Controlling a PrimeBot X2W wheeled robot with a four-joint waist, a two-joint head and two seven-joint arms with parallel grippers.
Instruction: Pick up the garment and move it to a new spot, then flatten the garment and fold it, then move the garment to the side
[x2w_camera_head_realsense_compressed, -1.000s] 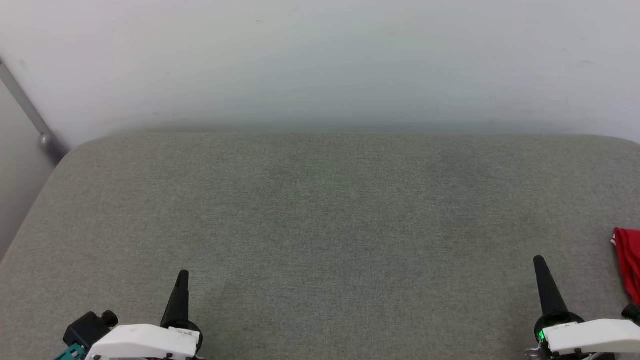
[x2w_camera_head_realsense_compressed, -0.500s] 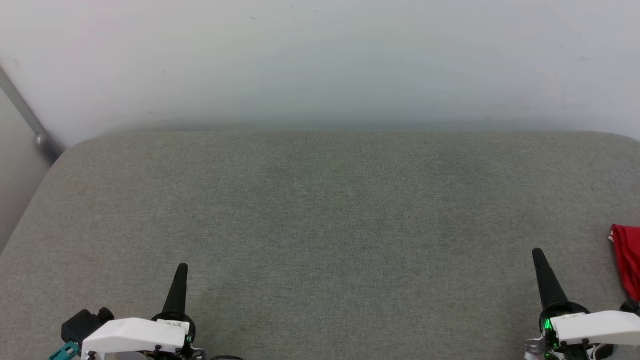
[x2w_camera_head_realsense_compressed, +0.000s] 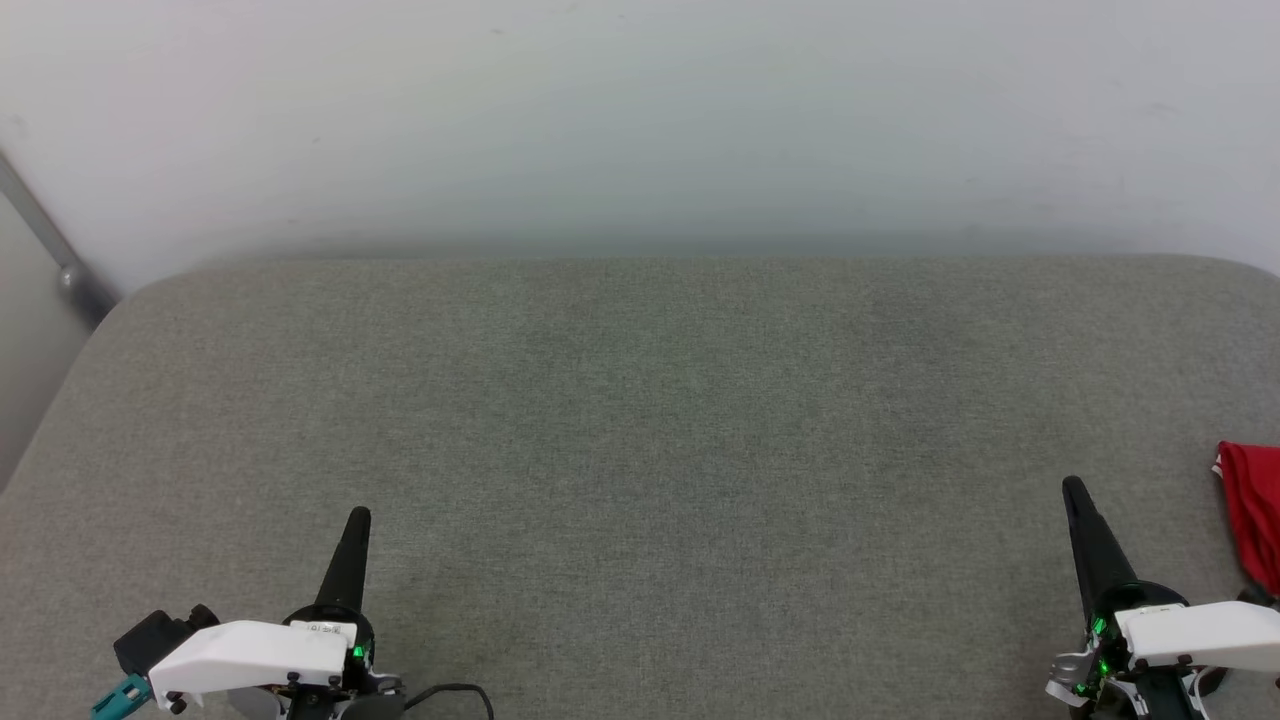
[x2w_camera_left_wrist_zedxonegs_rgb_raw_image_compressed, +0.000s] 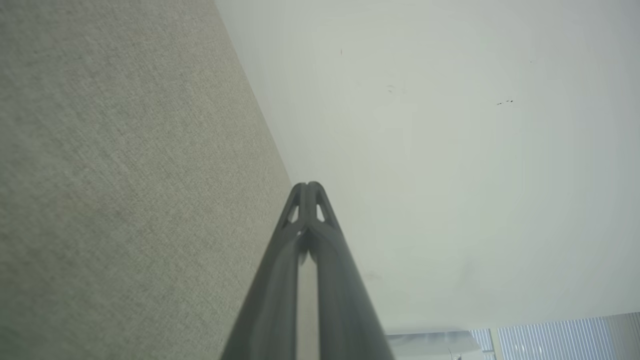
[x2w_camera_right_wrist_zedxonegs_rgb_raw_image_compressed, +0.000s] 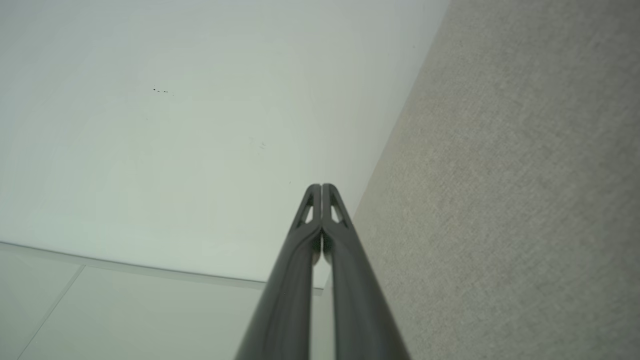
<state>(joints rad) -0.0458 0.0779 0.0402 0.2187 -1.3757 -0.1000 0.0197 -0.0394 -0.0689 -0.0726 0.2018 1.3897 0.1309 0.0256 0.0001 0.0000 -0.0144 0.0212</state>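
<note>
head view puts my left gripper down at seven o'clock and my right gripper at four o'clock, both pointing toward twelve over the grey padded surface. my left jaws are pressed together into one thin dark spike with nothing between them, and my right jaws are the same, tight and empty. the garment lies on the padded surface at the three o'clock edge of the frame, a crumpled strip of red cloth with a sliver of white at its upper corner. the frame cuts it off, so i cannot tell how the rest is spread. it sits near my right gripper, on its three o'clock side, apart from the fingertips and well apart from my left gripper. a white wall rises behind the surface at twelve o'clock, and a grey metal bar slants down at ten o'clock beside the surface's rounded corner. a black cable loops out next to my left wrist near six o'clock. left wrist view shows my fingers meeting at the tips, the padded surface toward nine o'clock, the wall toward three and slatted blinds at five o'clock. right wrist view shows my other pair touching at the tips too, with the surface toward three o'clock and the wall toward ten
</note>
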